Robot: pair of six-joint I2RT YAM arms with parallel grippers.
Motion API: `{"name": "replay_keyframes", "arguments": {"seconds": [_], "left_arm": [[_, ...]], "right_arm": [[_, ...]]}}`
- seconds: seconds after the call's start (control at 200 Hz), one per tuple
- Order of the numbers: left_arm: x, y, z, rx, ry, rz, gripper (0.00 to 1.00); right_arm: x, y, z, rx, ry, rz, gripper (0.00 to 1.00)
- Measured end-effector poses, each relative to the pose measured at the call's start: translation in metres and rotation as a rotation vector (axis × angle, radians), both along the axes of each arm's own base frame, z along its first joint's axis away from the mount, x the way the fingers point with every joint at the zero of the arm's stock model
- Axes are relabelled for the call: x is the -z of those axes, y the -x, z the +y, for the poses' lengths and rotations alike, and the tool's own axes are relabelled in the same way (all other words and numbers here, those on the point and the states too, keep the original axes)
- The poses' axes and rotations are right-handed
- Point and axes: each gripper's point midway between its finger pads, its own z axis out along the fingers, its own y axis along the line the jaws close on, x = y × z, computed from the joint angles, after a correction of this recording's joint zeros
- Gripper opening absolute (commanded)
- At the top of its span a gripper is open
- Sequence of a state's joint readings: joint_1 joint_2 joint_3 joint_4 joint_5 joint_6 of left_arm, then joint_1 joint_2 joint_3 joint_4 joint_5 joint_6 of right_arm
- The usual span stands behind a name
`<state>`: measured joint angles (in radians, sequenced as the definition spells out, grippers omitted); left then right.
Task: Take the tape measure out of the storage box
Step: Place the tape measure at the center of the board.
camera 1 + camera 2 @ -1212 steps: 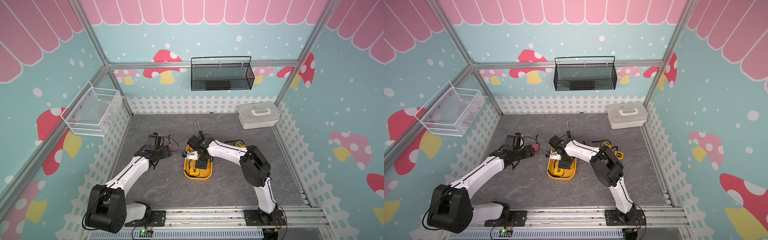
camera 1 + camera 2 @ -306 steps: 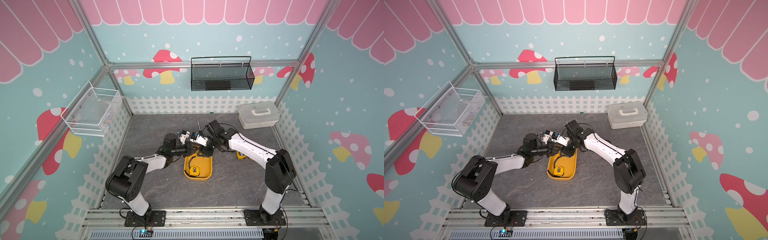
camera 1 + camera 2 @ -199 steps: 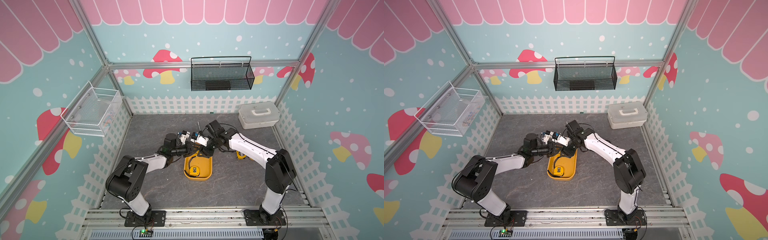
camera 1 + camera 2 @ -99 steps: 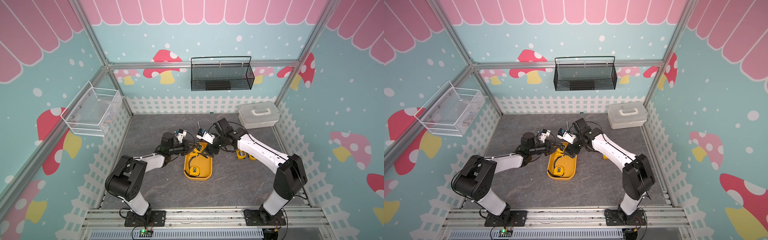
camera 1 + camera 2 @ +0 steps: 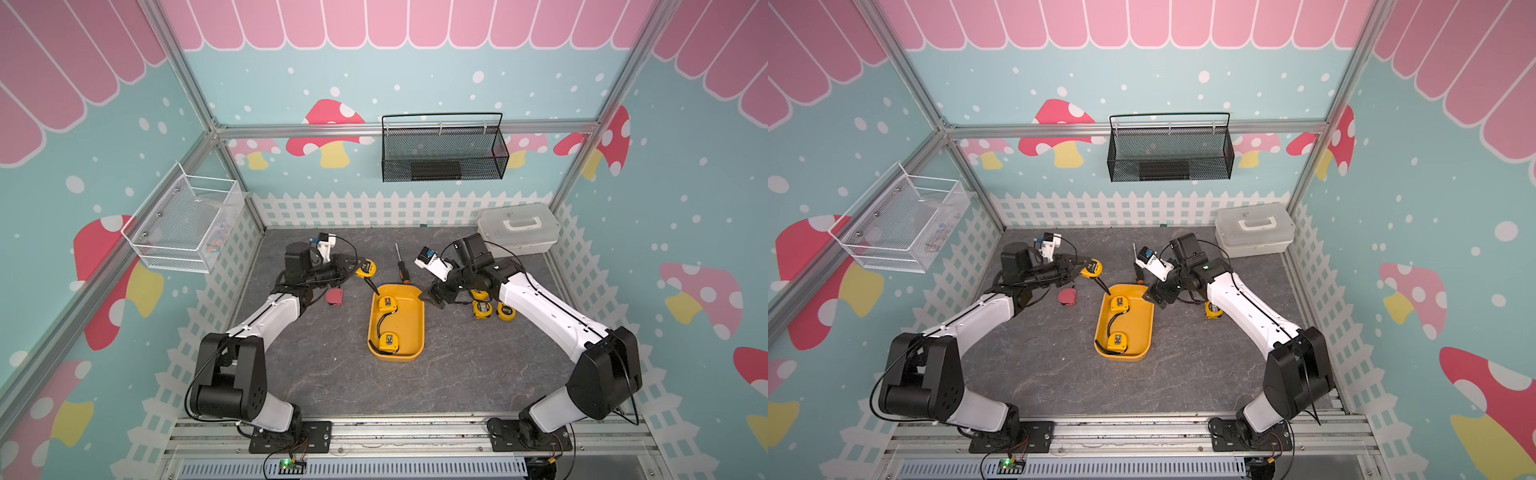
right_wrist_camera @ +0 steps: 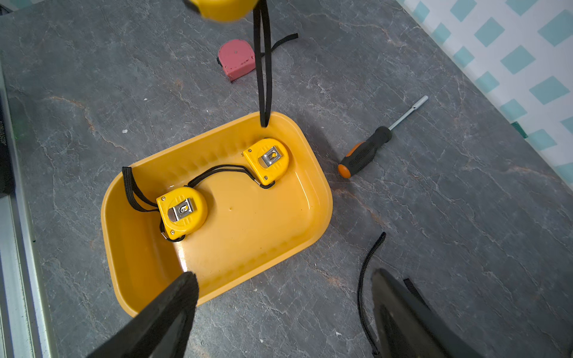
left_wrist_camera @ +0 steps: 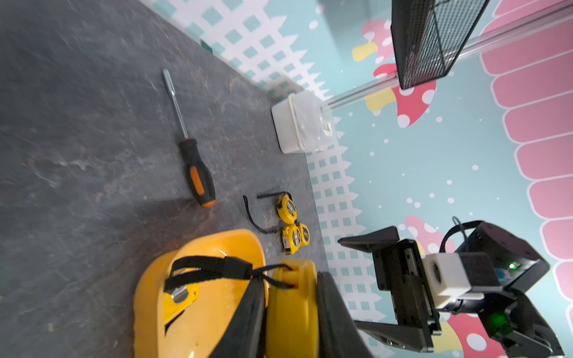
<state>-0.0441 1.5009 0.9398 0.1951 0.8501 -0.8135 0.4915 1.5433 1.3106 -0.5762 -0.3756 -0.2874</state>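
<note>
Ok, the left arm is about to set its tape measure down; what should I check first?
Grip: ok, the left gripper's fingers are shut on the tape measure.
Tape measure body outside the storage box: ok.
Strap free of the box: not ok, its end hangs at the rim.
Right gripper out of the way: ok, open beside the box.
Landing spot: cannot tell; a pink tape measure lies nearby.
</note>
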Motion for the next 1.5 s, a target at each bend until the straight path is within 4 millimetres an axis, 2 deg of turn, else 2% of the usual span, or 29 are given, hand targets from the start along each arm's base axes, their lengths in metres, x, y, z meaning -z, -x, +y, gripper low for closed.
{"name": "replay_keyframes", "arguments": {"seconds": [0.11, 0.22, 0.335, 0.455, 0.56, 0.675, 0.946, 1.186, 1.376, 1.501], "left_arm": [[-0.007, -0.015, 0.04, -0.095, -0.033, -0.014, 0.25], [0.002, -0.022, 0.075, -0.182, -0.057, 0.014, 0.26], [0.024, -0.03, 0.104, -0.246, -0.078, 0.06, 0.26], [0.056, -0.037, 0.122, -0.281, -0.078, 0.126, 0.26], [0.091, -0.037, 0.131, -0.299, -0.07, 0.199, 0.26], [0.124, -0.032, 0.131, -0.306, -0.066, 0.281, 0.27], [0.167, -0.009, 0.138, -0.354, -0.088, 0.402, 0.27], [0.172, -0.007, 0.147, -0.371, -0.121, 0.4, 0.29], [0.181, -0.002, 0.172, -0.441, -0.142, 0.426, 0.29], [0.189, 0.006, 0.177, -0.456, -0.144, 0.461, 0.3]], "right_arm": [[0.003, 0.002, 0.0, 0.005, -0.003, 0.016, 0.88], [0.004, 0.003, 0.001, 0.006, -0.013, 0.026, 0.88], [0.002, 0.004, 0.003, 0.005, -0.031, 0.035, 0.88], [0.003, 0.004, 0.006, -0.001, -0.045, 0.041, 0.88], [0.006, 0.004, 0.008, -0.004, -0.051, 0.056, 0.88], [0.008, 0.005, 0.009, -0.005, -0.052, 0.066, 0.88], [0.014, 0.007, 0.007, -0.003, -0.046, 0.079, 0.89], [0.018, 0.006, 0.008, -0.003, -0.042, 0.089, 0.89], [0.019, 0.006, 0.008, -0.003, -0.04, 0.092, 0.89], [0.02, 0.006, 0.008, -0.003, -0.039, 0.094, 0.89]]}}
